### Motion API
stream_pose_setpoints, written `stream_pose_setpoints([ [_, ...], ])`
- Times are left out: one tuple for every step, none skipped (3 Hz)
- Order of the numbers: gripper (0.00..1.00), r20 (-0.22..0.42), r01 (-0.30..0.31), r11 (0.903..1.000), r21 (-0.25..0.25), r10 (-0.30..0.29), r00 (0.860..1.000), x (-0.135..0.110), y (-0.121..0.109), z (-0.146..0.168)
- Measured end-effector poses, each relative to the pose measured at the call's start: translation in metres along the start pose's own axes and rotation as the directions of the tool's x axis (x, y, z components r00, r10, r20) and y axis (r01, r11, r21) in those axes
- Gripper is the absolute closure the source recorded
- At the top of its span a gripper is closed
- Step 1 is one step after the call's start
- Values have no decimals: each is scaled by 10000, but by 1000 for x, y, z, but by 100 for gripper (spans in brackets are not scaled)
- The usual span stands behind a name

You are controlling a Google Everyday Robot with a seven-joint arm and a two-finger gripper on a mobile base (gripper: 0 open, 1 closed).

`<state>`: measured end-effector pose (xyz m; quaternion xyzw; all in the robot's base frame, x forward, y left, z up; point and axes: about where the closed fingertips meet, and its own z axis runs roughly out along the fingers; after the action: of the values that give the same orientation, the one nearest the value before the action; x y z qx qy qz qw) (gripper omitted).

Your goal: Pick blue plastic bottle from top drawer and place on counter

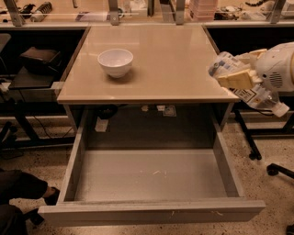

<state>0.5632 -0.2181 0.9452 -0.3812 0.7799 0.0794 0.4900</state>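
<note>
A white robot arm comes in from the right edge of the frame. Its beige two-finger gripper (pixel 236 69) is clamped on the small clear crinkled plastic bottle with the white-and-bluish label (pixel 223 63). The bottle hangs in the air at a tilt, its crumpled base toward the upper left and its white cap toward the lower right. In the picture it overlaps the front right corner of the glossy beige square worktop (pixel 170 64) without resting on it.

A round white bowl (pixel 115 61) stands on the left part of the worktop, well apart from the gripper. Below, in the lower middle of the frame, the wide shallow grey drawer (pixel 151 176) is pulled fully out, with its flat floor showing. A cluttered bench with metal posts (pixel 113 10) runs along the top edge.
</note>
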Motion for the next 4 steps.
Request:
stream_pose_setpoints([
  [100, 76, 166, 9996, -230, -164, 9998, -4, 6, 11],
  [100, 443, 442, 9947, -931, -402, 9982, -26, -1, 49],
  [100, 1269, 1047, 9875, -1177, -896, 9879, -90, -22, 100],
  [100, 1906, 1492, 9831, -1060, -1272, 9734, -151, -39, 141],
])
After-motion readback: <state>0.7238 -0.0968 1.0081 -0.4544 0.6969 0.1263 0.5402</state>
